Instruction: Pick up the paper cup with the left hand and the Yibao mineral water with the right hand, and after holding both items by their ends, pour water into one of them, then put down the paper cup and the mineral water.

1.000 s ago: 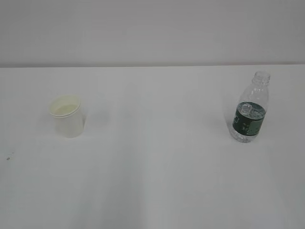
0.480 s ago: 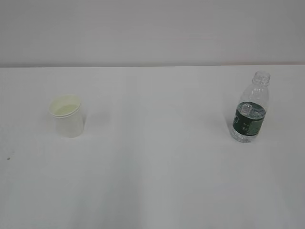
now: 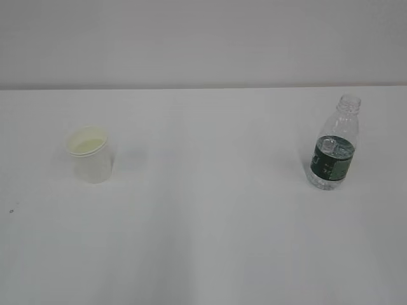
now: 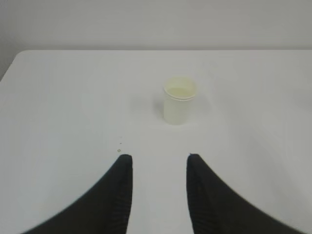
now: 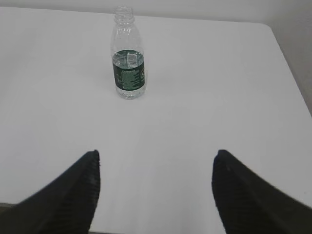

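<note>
While both stand untouched on the table (image 3: 203, 254), nothing is lifted | cup (image 3: 91, 154) left, bottle (image 3: 334, 149) right, well apart | left gripper (image 4: 158, 158) and right gripper (image 5: 156, 153) spread, empty | grasping, pouring, setting down remain

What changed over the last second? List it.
Nothing visibly changed. The cup and the bottle stand upright in the same spots on the table, cup at left, bottle at right, and neither claw has entered the exterior view.
</note>
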{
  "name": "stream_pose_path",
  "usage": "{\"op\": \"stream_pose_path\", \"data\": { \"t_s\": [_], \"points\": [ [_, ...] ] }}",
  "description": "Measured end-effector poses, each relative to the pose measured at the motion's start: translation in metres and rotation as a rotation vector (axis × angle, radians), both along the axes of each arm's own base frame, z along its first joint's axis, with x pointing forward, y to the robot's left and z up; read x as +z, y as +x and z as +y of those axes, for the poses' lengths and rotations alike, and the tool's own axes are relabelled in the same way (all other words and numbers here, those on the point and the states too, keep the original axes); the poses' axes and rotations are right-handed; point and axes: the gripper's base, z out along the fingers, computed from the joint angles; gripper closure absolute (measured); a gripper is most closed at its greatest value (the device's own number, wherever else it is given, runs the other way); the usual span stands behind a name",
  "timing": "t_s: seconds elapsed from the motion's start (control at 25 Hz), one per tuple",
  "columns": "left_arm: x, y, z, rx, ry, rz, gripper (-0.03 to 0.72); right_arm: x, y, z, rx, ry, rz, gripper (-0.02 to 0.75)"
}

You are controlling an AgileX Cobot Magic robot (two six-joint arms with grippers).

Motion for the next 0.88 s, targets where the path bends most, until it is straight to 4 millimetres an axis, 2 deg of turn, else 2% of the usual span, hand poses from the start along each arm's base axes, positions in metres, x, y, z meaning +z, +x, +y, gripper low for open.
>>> {"op": "stream_pose_path", "data": {
  "t_s": [0.36,0.88],
  "points": [
    [0.000,-0.010,0.000,-0.030,0.060,0.089,0.419,0.000,0.000,0.000,0.000,0.000,0.000,0.198],
    [-0.008,-0.009,-0.001,-0.039,0.068,0.141,0.419,0.000,0.000,0.000,-0.001,-0.002,0.002,0.197]
  ]
}}
